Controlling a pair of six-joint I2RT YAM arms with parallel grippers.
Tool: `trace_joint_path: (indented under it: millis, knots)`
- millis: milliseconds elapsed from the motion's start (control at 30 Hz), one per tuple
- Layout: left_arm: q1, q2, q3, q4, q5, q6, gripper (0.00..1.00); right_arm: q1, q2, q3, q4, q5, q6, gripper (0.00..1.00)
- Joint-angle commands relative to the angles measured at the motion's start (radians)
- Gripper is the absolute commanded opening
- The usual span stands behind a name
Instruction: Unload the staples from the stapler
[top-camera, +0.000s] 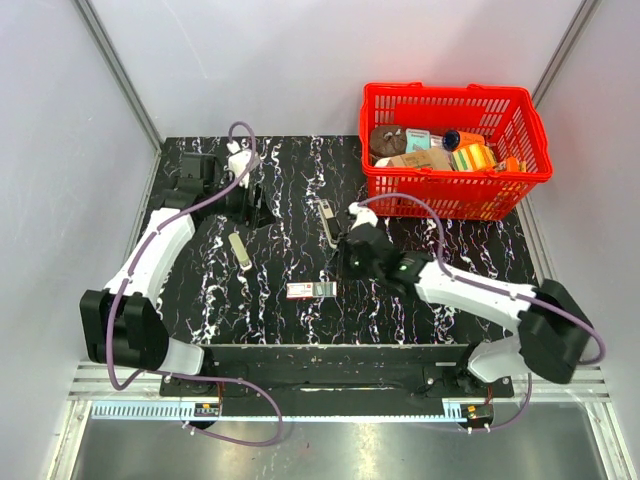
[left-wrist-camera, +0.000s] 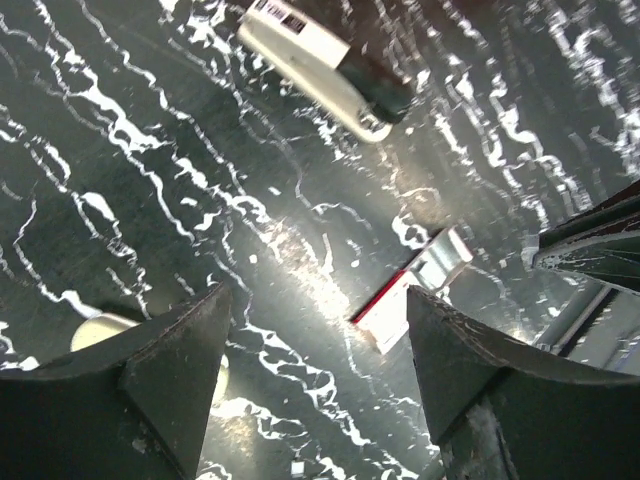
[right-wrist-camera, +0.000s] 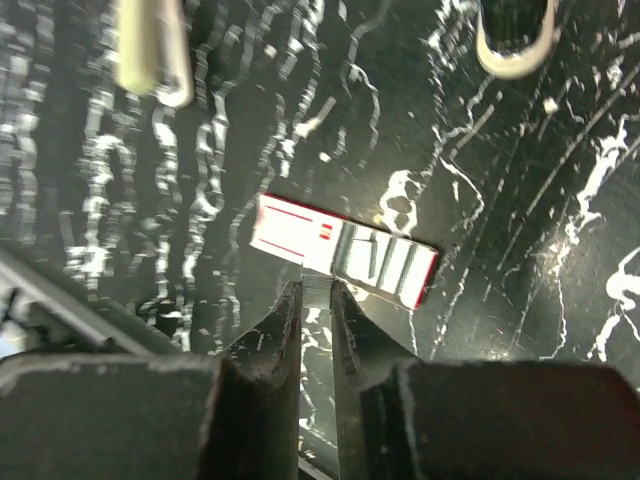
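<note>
You see the left gripper (left-wrist-camera: 315, 297) with its fingers spread wide, hanging above the marbled table (left-wrist-camera: 150, 150). The white-and-black stapler (left-wrist-camera: 320, 60) lies flat on that table, clear of both grippers. The right gripper (right-wrist-camera: 317, 290) is closed to a slit, its tips well above the edge of a red-and-white box (right-wrist-camera: 345, 262); whether they pinch anything, you cannot tell.

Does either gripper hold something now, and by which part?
The left gripper is open and holds nothing. The right gripper is shut; a thin pale sliver shows between its tips, perhaps staples, but that cannot be told.
</note>
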Motion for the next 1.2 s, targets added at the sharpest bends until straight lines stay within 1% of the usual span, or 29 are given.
trace_joint_path:
  millis: [0, 133, 333, 433, 667, 1167]
  knots:
    - [-0.001, -0.023, -0.019, -0.037, -0.113, 0.141, 0.74, 0.081, 0.122, 0.123, -0.197, 0.247, 0.038, 0.0]
    - [-0.002, -0.021, -0.038, -0.042, -0.119, 0.164, 0.73, 0.119, 0.232, 0.197, -0.268, 0.326, 0.082, 0.0]
    - [-0.013, -0.033, -0.078, -0.042, -0.119, 0.185, 0.72, 0.153, 0.349, 0.293, -0.358, 0.383, 0.122, 0.0]
    - [-0.022, -0.043, -0.095, -0.034, -0.123, 0.187, 0.72, 0.165, 0.395, 0.329, -0.384, 0.388, 0.141, 0.0]
    - [-0.035, -0.059, -0.105, -0.033, -0.124, 0.187, 0.72, 0.19, 0.432, 0.347, -0.397, 0.437, 0.185, 0.0]
    - [-0.041, -0.073, -0.124, -0.022, -0.121, 0.182, 0.71, 0.208, 0.499, 0.366, -0.404, 0.434, 0.21, 0.0]
